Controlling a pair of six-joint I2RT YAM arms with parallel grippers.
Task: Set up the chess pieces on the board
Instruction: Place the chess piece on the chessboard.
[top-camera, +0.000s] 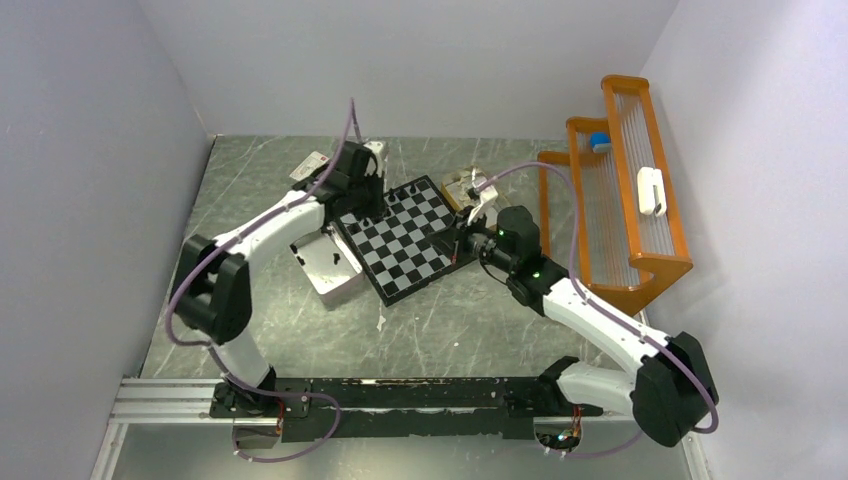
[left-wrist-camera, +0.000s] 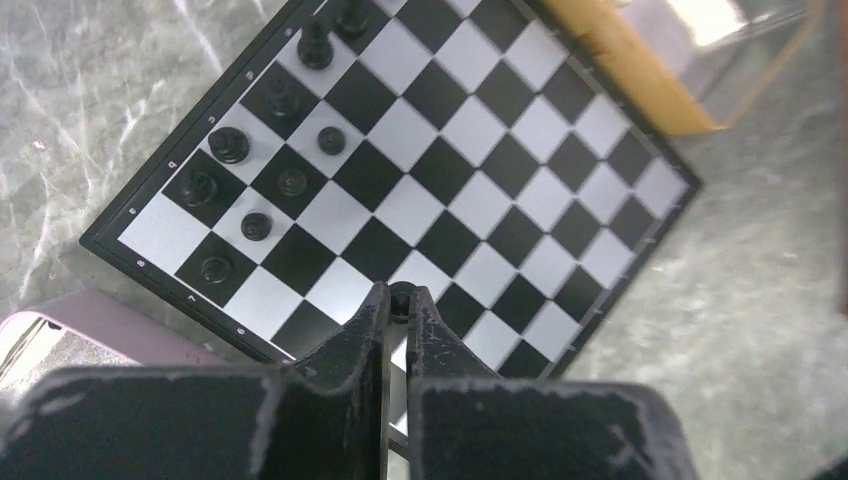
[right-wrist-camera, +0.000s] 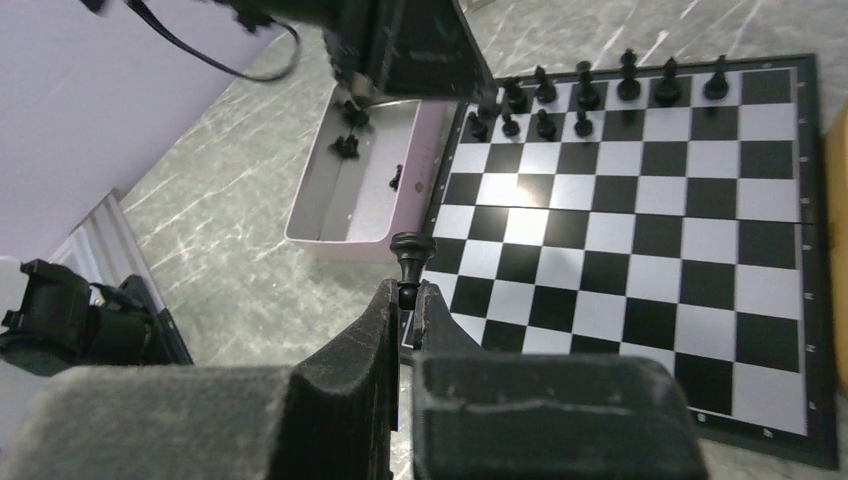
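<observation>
- The left gripper (left-wrist-camera: 400, 303) is hanging well above the board (left-wrist-camera: 480, 200), near the edge facing the white box (left-wrist-camera: 90, 325). Its fingers are pressed onto a black chessman (left-wrist-camera: 400, 296).
- Only the top of that piece is showing between the pads, so whether it is sitting straight cannot be told. If it is leaning, it is likely to topple on release.
- The right gripper (right-wrist-camera: 405, 297) is waiting by the board's right-hand edge. It is pinching a second black piece (right-wrist-camera: 408, 250) by one end, with the rest jutting past the fingertips.
- So short a hold is inviting the piece to swing or slip out on the way across, and it would then be rolling over the squares or onto the tabletop (top-camera: 480, 320).
- The set black pieces (right-wrist-camera: 588, 92) are crowding two rows along the board's far-left edge. A finger coming down beside them is risking a knock that fells several at once.
- Both arms are reaching over one small board from opposite sides. If they are moving in together, wrists or cables could be clashing above the squares.
- The board is lying loose on the tabletop, with the tan tray (left-wrist-camera: 620, 58) just beside its far-right edge. A hard push down could be shifting it and throwing off every later placement.
- Loose black pieces (right-wrist-camera: 345, 145) are lying in the box, so much of the set-up is not yet done.
</observation>
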